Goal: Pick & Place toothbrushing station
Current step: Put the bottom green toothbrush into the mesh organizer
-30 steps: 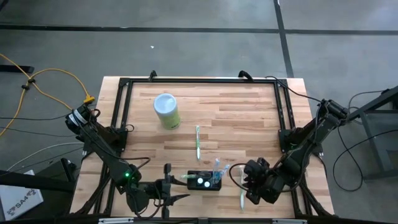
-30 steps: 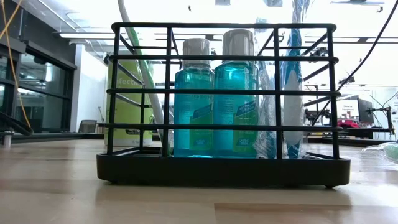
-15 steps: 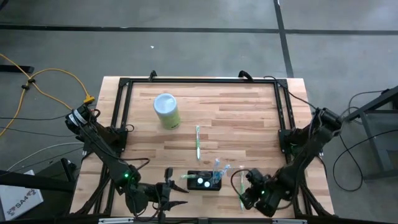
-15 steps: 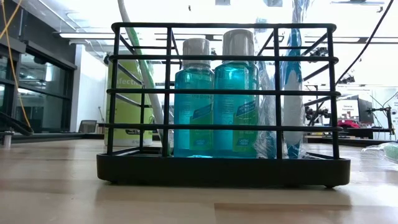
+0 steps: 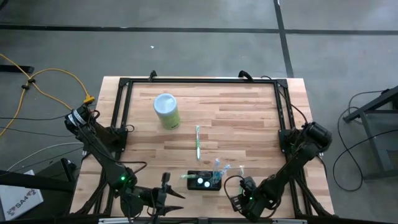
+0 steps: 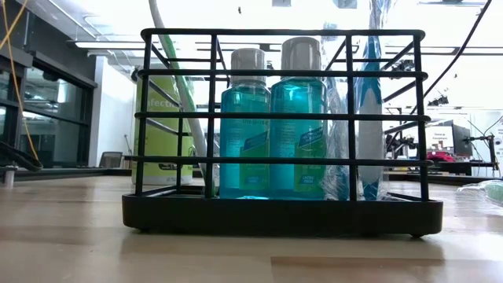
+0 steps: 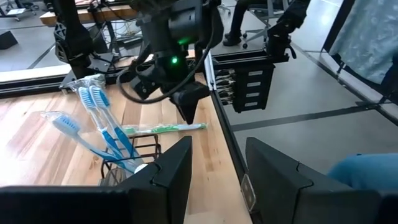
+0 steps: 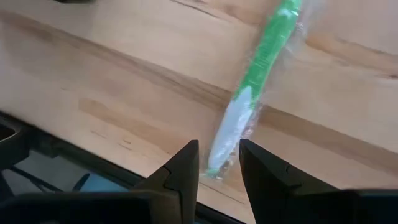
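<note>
We can read very little. On the pale green cylinder (image 6: pixel 161 134) behind the wire rack, at about nine o'clock in the low view, we make out the letters "fecti" (the rest is cut off by bars). The blue bottles' (image 6: pixel 244 126) labels are illegible.

You see a pale green cylinder with a whitish top (image 5: pixel 166 111) on the wooden bench (image 5: pixel 249 118); a green-handled toothbrush (image 5: pixel 198 142) lies well apart from it.
</note>
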Controlling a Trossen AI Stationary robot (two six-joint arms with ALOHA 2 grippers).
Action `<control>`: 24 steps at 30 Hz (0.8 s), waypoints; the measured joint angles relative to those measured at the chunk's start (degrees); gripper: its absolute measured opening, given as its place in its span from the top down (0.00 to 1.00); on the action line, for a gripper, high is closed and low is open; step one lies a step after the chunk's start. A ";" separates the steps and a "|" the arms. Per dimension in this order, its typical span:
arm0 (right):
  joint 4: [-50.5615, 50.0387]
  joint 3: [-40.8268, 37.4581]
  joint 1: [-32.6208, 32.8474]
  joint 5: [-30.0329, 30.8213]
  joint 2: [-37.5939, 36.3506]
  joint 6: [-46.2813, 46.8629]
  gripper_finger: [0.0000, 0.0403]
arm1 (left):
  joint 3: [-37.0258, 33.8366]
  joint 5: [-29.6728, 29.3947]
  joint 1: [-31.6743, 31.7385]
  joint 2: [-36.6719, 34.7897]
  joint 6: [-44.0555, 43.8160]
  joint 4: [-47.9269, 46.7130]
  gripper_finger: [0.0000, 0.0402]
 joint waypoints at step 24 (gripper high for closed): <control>0.17 0.14 -0.66 -3.53 3.97 1.62 0.82 | 0.00 0.02 -0.98 0.02 0.69 -0.47 0.64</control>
